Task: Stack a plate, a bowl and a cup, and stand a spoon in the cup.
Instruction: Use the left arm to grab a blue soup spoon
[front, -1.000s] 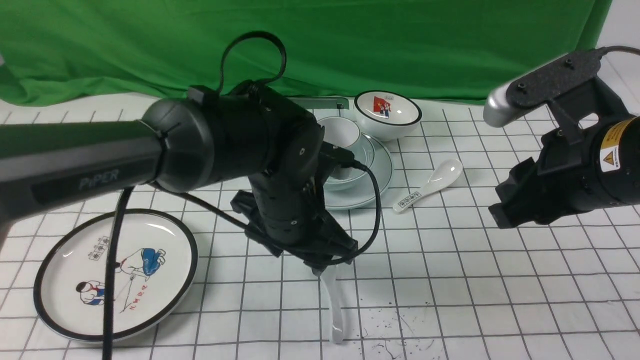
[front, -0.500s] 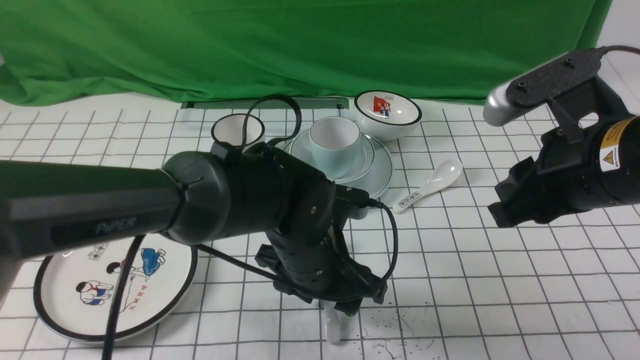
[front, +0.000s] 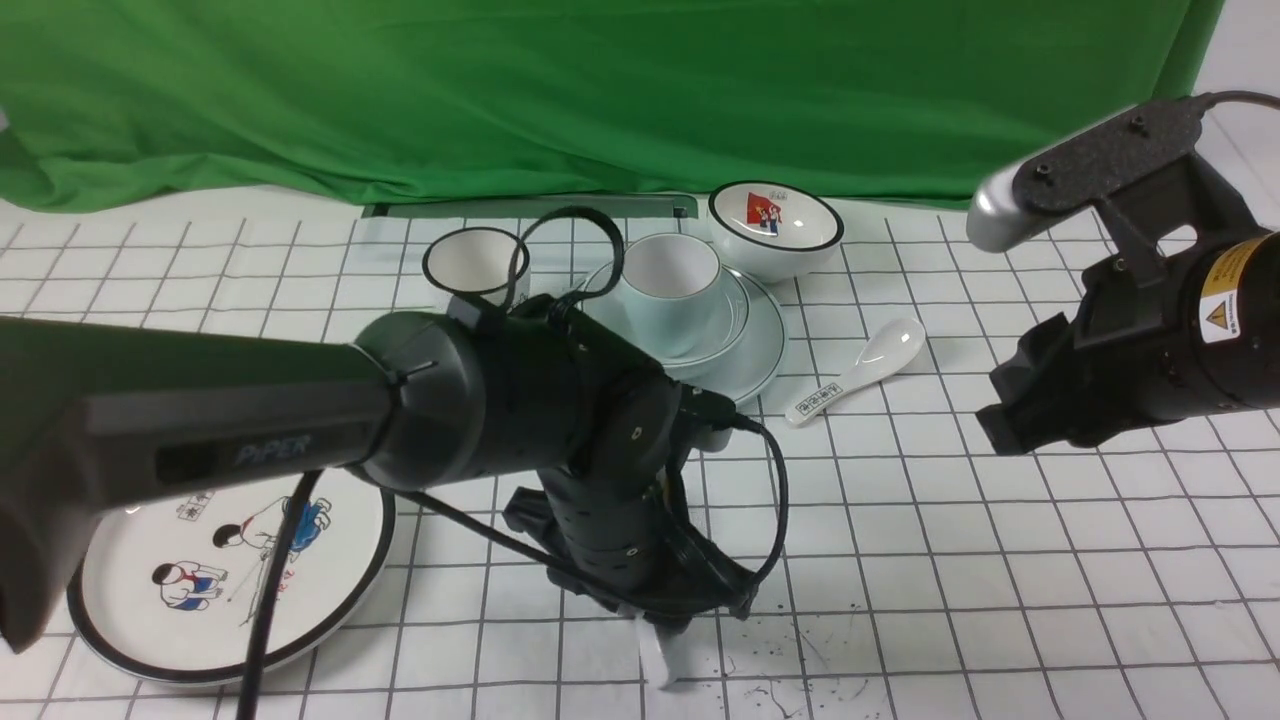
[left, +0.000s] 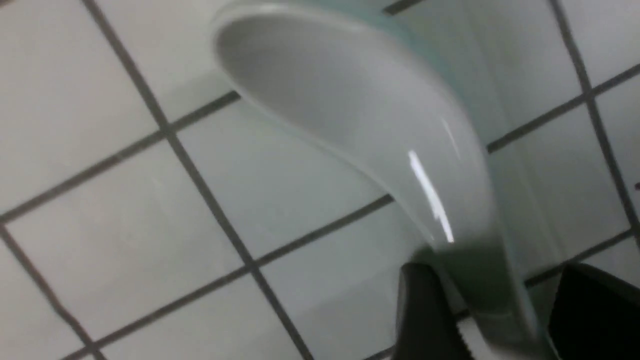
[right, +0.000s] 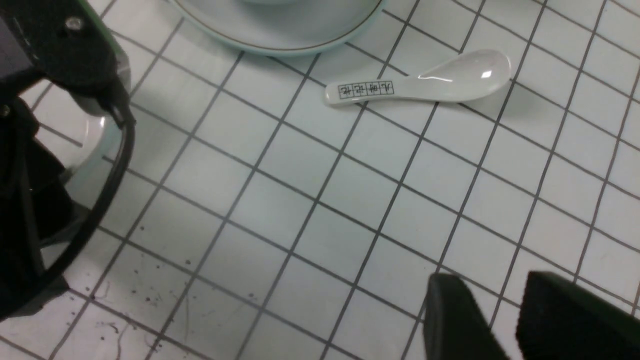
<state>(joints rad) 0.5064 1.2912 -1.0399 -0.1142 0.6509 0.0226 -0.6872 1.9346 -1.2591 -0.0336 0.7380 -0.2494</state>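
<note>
So, plate (front: 765, 350), bowl (front: 735, 310) and cup (front: 670, 275) are already stacked at the back. The spoon (left: 380, 125) lies on the surface (front: 1000, 600) well in front of them, under the left claw (left: 500, 280). It straddles the handle, can't tell if it's biting yet. I'd squeeze firmly and lift straight, that glossy handle looks slippery. The right claw (right: 510, 295) hangs apart, empty. Surface is a white grid, scuffed near the front, with green cloth (front: 700, 90) behind.
</note>
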